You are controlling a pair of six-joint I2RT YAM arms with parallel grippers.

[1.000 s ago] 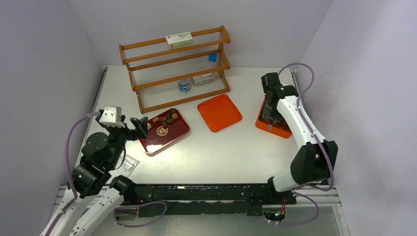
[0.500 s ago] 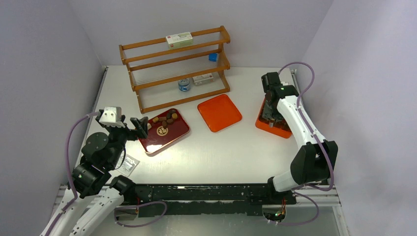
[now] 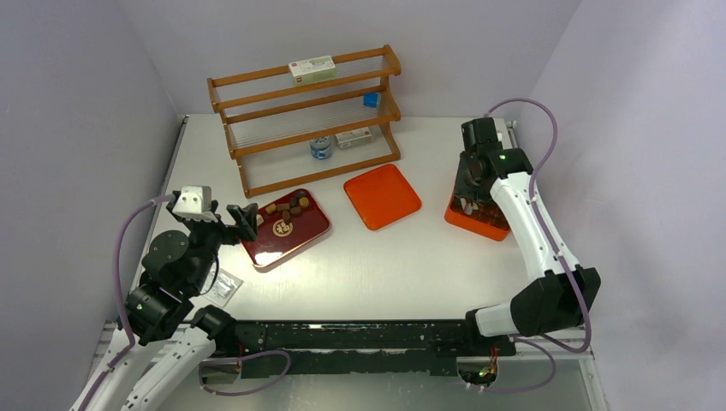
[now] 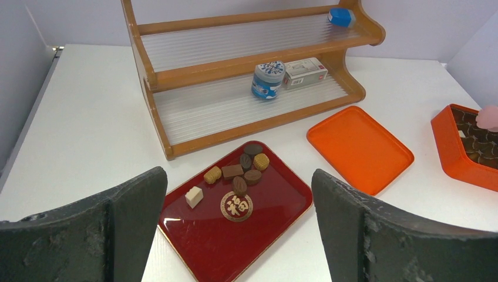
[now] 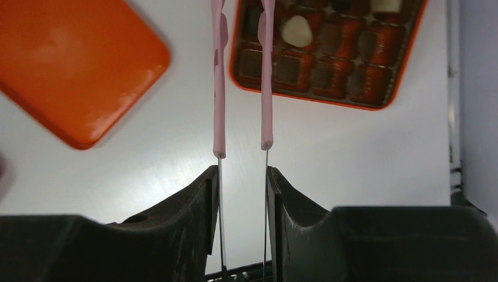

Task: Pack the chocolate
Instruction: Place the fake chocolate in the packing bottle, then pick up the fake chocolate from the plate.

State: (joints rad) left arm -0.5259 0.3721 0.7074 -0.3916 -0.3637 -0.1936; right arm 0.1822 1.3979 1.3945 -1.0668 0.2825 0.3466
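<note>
Several chocolates [image 3: 287, 207], dark brown, light brown and one cream-white, lie at the far end of the dark red tray [image 3: 295, 240]; they also show in the left wrist view [image 4: 241, 170]. My left gripper [image 3: 244, 218] is open and empty, held above the tray's near-left side [image 4: 238, 183]. My right gripper [image 3: 469, 190] is shut on the pink tongs [image 5: 219, 88] over the orange chocolate box [image 3: 479, 224]. The tong arms stand apart and their tips run out of view above the box [image 5: 329, 101]. A cream-white chocolate [image 5: 298, 30] sits in one compartment.
A wooden shelf rack [image 3: 304, 120] stands at the back with a blue jar [image 4: 267, 79] and a small carton [image 4: 304, 72]. An orange lid [image 3: 382, 196] lies between tray and box. A clear packet [image 3: 224, 287] lies near the left arm.
My right arm has shifted slightly up over the orange box, tongs still held. The left arm and the chocolates have not moved.
</note>
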